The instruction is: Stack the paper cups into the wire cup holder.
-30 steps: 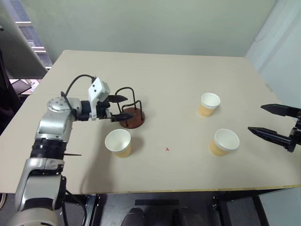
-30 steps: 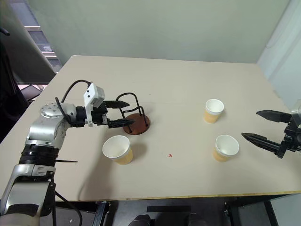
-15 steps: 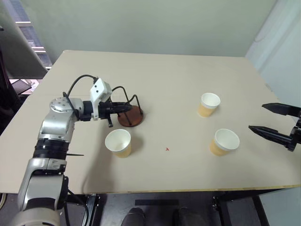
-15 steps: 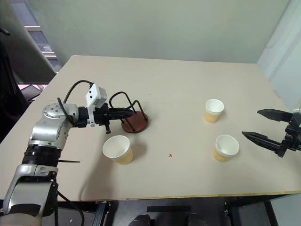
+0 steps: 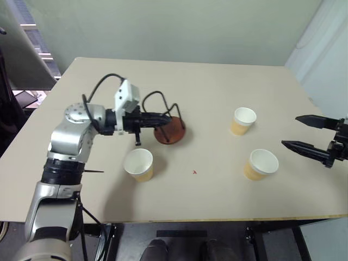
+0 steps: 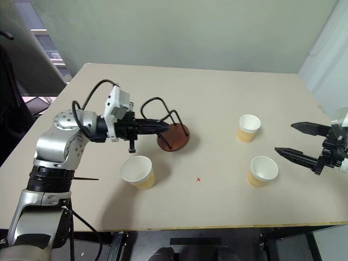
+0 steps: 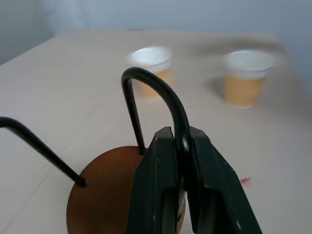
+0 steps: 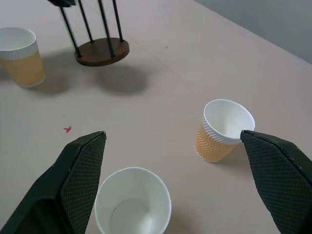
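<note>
We've got the big beige table (image 5: 217,98) first, everything sits on it. Left arm comes in from the left side w/ its left gripper (image 5: 166,116) clenched tight on one of the black wire loops of the wire cup holder (image 5: 169,129). In the left wrist view you can see both fingers (image 7: 156,195) pinching one side of the loop, w/ the reddish-brown disc base right below. From the right wrist view the holder's base looks lifted off the table, shadow sitting apart underneath it, and it's tipped a bit in the head views.

Right gripper (image 5: 305,132) hangs over the table's right edge, fingers spread wide, grasping nothing. It's pointing in toward the two cups on that side.

Then the cups, all upright & empty: near-left cup (image 5: 138,164) sits just in front of the left gripper, toward the robot. Far-right cup (image 5: 242,120) is further back, near-right cup (image 5: 261,164) is closer to us, just beside the right gripper's lower finger.

Smallest bit: tiny red mark (image 5: 194,172) on the table btw the near-left and near-right cups
</note>
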### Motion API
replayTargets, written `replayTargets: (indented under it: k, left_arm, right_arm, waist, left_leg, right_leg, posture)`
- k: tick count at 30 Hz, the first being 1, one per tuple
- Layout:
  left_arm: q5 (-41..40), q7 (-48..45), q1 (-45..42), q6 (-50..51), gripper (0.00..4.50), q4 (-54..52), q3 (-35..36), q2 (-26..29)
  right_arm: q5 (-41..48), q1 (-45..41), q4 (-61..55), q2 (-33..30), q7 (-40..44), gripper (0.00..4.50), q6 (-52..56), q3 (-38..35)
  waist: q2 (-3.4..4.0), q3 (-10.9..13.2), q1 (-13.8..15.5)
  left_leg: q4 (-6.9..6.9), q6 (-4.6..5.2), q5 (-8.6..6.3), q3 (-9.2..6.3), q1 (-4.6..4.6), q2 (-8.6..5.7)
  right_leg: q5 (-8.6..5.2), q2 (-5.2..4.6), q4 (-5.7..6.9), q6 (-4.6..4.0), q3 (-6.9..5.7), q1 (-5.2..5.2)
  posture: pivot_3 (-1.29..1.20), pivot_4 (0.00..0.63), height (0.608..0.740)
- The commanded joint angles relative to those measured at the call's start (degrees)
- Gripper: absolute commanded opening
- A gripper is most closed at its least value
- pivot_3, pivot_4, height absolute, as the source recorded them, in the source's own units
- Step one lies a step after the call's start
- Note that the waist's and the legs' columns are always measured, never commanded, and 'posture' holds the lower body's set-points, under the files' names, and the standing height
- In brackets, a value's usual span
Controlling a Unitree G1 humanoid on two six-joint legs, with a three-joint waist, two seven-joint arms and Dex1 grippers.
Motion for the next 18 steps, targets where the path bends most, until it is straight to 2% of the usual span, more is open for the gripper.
replayTargets:
  k: [1, 7, 13, 18]
  left_arm:
    - [-2.20, -3.33, -0.53, 1.87, 0.04, -8.60, -3.40, 0.05]
    - [1.17, -2.78, 1.06, 1.53, 0.04, -9.53, -9.18, -1.54]
    - [1.38, -2.89, 3.32, 1.99, 0.04, -9.77, -10.78, -2.65]
    - [0.89, -4.34, 5.28, 2.60, 0.04, -11.82, -12.98, -2.96]
  right_arm:
    - [0.34, -1.40, -0.22, -1.18, 1.64, 4.50, -1.55, 1.21]
    - [1.98, -2.33, -3.32, -0.29, 3.09, 4.50, -1.14, 4.99]
    - [1.64, -1.79, -6.38, -0.26, 2.82, 4.50, -1.11, 7.47]
    - [-0.67, 3.12, -12.15, -3.51, 6.02, 4.50, -2.14, 9.42]
  waist:
    - [0.00, 0.00, 0.05]
    - [0.02, -0.01, -0.01]
    - [0.02, -0.01, -0.03]
    - [0.02, -0.01, 0.38]
  left_leg:
    - [0.02, 0.01, 0.00, 0.00, 0.00, 0.00]
    - [0.11, 0.02, -0.01, 0.03, 0.05, 0.04]
    - [0.21, 0.09, -0.05, -0.01, 0.05, 0.05]
    - [0.22, 0.11, -0.06, -0.05, 0.03, 0.06]
  right_leg:
    - [0.01, -0.01, 0.00, 0.01, 0.00, 0.01]
    - [0.03, -0.04, 0.06, 0.05, 0.03, 0.05]
    - [0.07, -0.05, 0.03, 0.12, 0.05, 0.12]
    - [0.07, -0.08, -0.02, 0.14, 0.04, 0.17]
  posture:
    - [0.00, 0.150, 0.740]
    - [0.00, 0.150, 0.740]
    - [0.00, 0.150, 0.740]
    - [0.00, 0.150, 0.740]
